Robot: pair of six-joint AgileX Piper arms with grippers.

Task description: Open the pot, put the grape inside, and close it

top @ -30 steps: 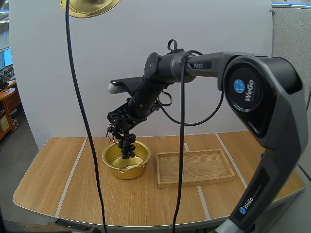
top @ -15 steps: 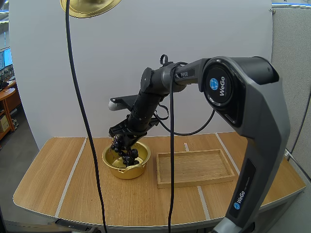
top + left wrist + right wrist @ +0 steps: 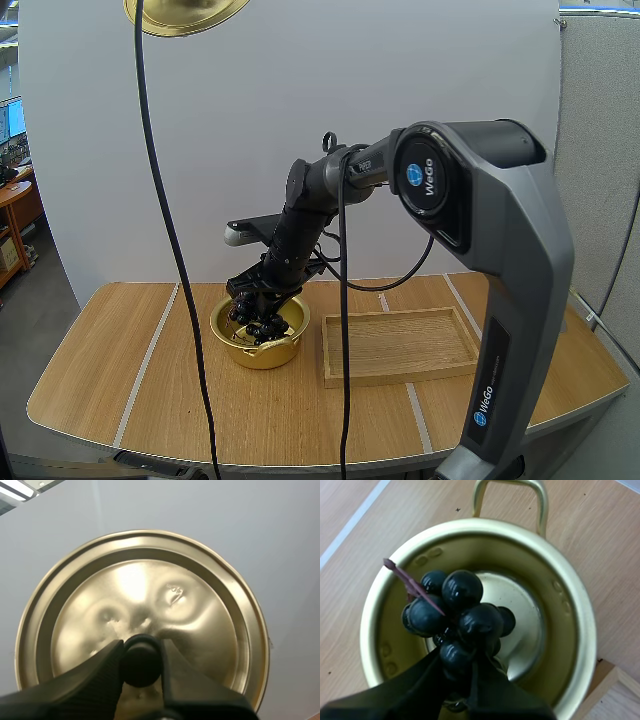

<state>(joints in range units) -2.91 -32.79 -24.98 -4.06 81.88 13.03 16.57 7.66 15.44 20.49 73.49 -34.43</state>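
Note:
The gold pot (image 3: 231,341) stands open on the table's left half, and its rim (image 3: 575,610) rings the right wrist view. My right gripper (image 3: 258,305) reaches down into the pot, shut on the bunch of dark grapes (image 3: 262,325). Seen from the wrist, its fingers pinch the bunch (image 3: 462,615) just above the pot's floor. High over the table my left gripper (image 3: 141,661) is shut on the black knob (image 3: 140,659) of the gold lid (image 3: 200,625), whose edge (image 3: 185,15) shows in the high view.
A wooden tray (image 3: 403,345) lies right of the pot, close to its side handle. The wooden table (image 3: 120,380) has bare room to the pot's left and along the front edge.
My right gripper has come down with the grapes, from above the pot's rim to inside the pot. The lid has stayed where it was.

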